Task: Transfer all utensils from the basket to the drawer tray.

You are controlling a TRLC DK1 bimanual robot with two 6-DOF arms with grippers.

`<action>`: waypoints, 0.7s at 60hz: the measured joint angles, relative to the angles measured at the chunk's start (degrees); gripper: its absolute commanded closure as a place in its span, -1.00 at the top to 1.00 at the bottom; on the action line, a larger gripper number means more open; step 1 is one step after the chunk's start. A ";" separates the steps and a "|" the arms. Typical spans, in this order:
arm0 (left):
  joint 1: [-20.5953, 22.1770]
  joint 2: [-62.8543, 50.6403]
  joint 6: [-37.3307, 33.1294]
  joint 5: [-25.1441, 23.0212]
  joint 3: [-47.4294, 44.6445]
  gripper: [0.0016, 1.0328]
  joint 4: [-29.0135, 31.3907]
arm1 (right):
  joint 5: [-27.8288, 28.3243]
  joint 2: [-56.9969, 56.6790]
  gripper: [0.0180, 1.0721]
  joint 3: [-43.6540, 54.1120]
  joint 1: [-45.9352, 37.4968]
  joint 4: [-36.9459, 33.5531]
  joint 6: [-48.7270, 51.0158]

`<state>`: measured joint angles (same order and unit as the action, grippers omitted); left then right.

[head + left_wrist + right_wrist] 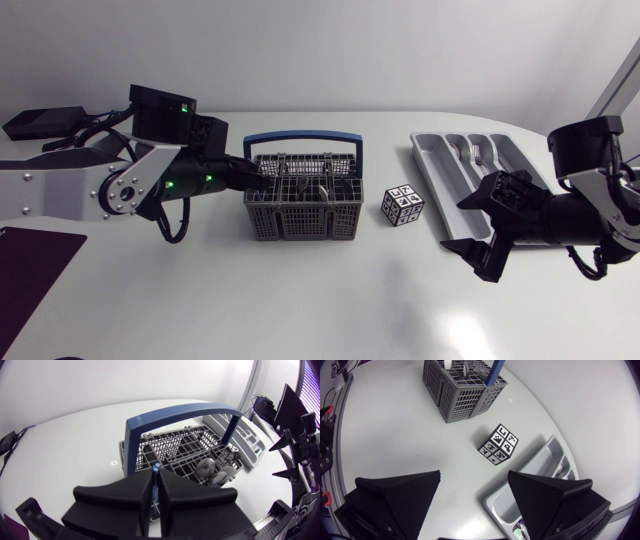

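My left gripper (157, 494) was clenched on a blue-handled utensil (157, 472), a finger pressed to the thin handle from each side; only the handle's tip showed above them, and the rest was hidden below. I judged the pinch was taken high on the handle so the piece could be drawn straight up out of its cell.

The gripper sat at the near end of the grey basket (175, 450), just short of the arch of its blue carrying handle (180, 412), which left little room above. Ahead of the gripper, in a farther cell, spoons (206, 466) stood bowl-up, so by my reckoning the basket was not yet emptied.

My right gripper (475, 502) was released, its fingers wide apart with nothing between them. It hung above the worktop (300, 290) at the near end of the drawer tray (532, 472), one finger over the tray's corner; I took it to be waiting there, out of the left arm's way.

A marker cube (498, 443) sat on the worktop ahead of it, between basket and tray and touching neither. In the head view the tray lay well apart from the basket, beyond the cube on my right-arm side, with some cutlery (475, 152) already in its compartments; the held utensil was in the basket, far from the tray.
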<state>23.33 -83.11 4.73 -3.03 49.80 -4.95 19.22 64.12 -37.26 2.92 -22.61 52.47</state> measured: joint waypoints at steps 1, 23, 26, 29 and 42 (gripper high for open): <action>0.13 0.31 0.00 0.00 0.00 -0.92 0.39 | 0.00 0.00 0.85 0.00 -0.02 0.04 0.00; 1.66 7.80 -0.24 0.15 3.28 -0.92 10.43 | 0.00 -0.26 0.87 0.98 0.35 0.20 0.00; 1.66 8.61 -0.46 0.28 4.31 -0.92 11.45 | 0.00 -0.52 0.90 1.14 0.50 0.22 0.00; 1.66 9.35 -0.85 0.37 5.27 -0.92 12.41 | 0.00 -0.98 0.90 1.40 0.72 0.17 0.00; 1.99 12.37 -1.95 0.72 8.33 -0.92 17.09 | 0.02 -3.82 0.90 1.88 0.74 0.17 0.00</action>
<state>25.32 -70.74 2.79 -2.31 58.13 12.14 19.25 60.29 -35.38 3.66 -22.44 52.47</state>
